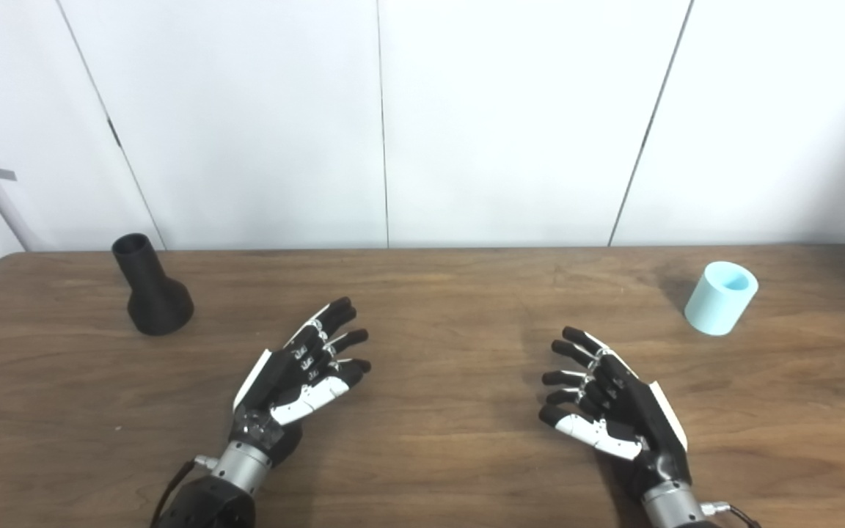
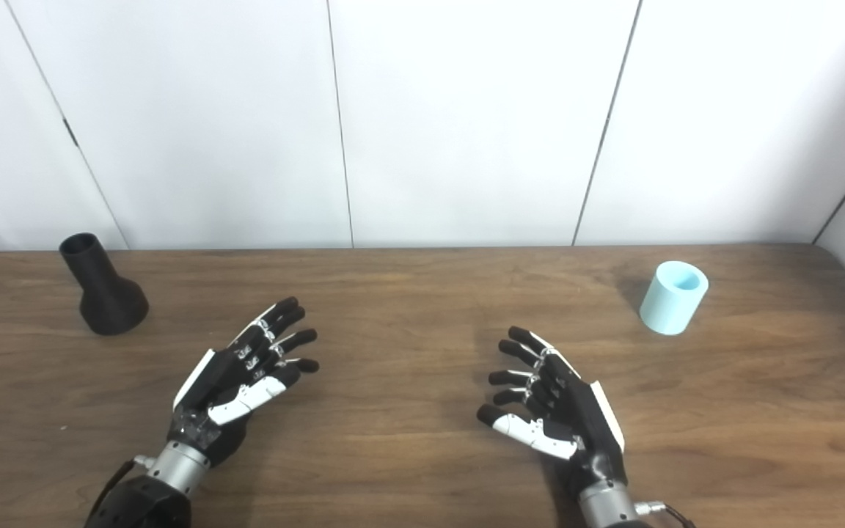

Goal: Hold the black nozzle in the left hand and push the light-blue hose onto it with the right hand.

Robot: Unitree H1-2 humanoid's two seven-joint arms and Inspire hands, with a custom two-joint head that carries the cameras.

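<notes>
— What did your black nozzle (image 1: pixel 151 290) look like, and where was it?

— Matte black, with a narrow open neck above a flared round base. It stood on its base at the far left of your wooden table (image 1: pixel 437 440), long axis nearly vertical, the neck leaning slightly left and its mouth pointing up.

— And your light-blue hose (image 1: pixel 720 297)?

— A short pale-blue tube at the far right, standing on end, open mouth up and tipped a little to the right.

— Your hands?

— Your left hand (image 1: pixel 298 374) was released, palm turned inward, fingers spread, holding nothing, well apart from the nozzle. Your right hand (image 1: pixel 609 407) mirrored it, fingers apart and empty, well apart from the hose.
</notes>
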